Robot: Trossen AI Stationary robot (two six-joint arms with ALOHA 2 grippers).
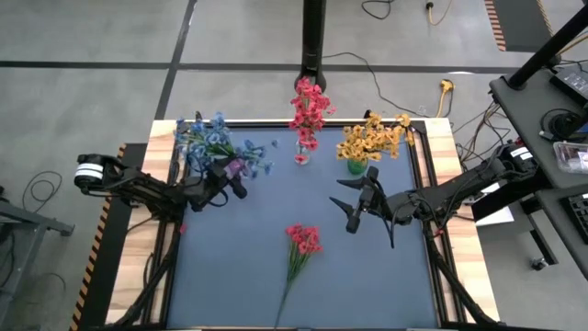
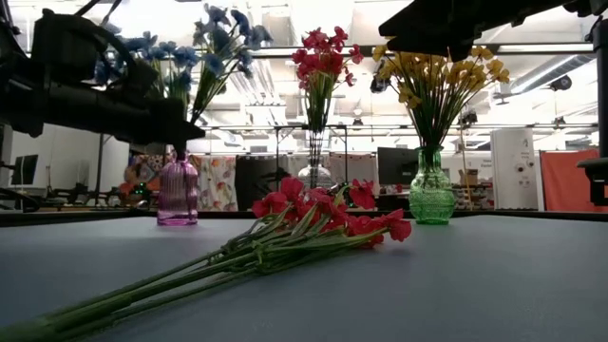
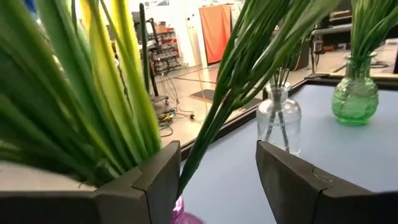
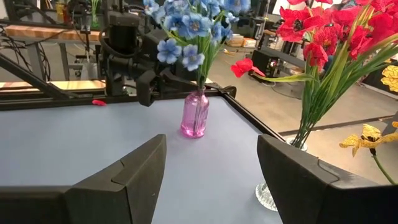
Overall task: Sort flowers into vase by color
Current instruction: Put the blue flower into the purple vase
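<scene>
Red flowers (image 2: 313,220) flat on the mat, long green stems, both tools' fingers apart, empty

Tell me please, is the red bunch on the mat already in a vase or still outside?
Outside. The red bunch lies flat on the blue mat, stems along the surface, apart from the clear vase.

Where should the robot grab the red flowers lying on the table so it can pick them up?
Probably on the stems, just below the blossoms of the red flowers. The bunch lies flat on the blue mat, stems bundled and running toward the table's front edge, so coming straight down from above with jaws across the stems looks best.
</scene>
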